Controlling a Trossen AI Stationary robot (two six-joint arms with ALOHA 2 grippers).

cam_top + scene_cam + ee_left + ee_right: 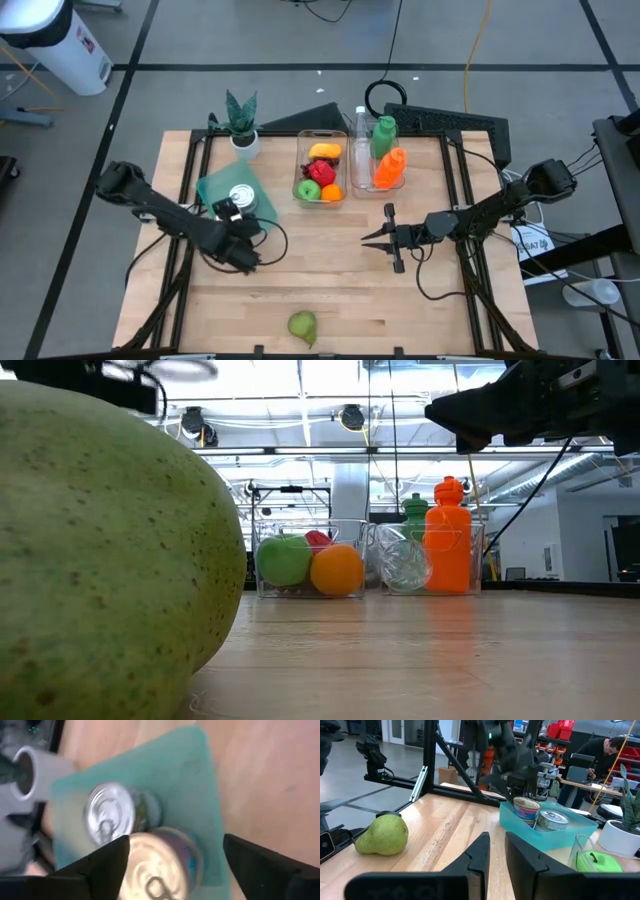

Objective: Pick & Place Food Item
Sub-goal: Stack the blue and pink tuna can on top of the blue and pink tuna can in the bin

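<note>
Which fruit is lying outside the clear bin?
The pear: it lies alone on the bare table near the front edge, while the apple, orange and other fruit sit inside the bin.

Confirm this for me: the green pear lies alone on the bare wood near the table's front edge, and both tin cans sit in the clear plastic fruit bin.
Not quite. The green pear does lie alone on the bare wood, but both tin cans sit in the shallow teal tray, not the clear plastic fruit bin. The right wrist view shows it.

Wood table (420, 300) w/ pear (302, 324), teal tray (215, 187), two clear bins (322, 165), plant pot (244, 146).
</note>
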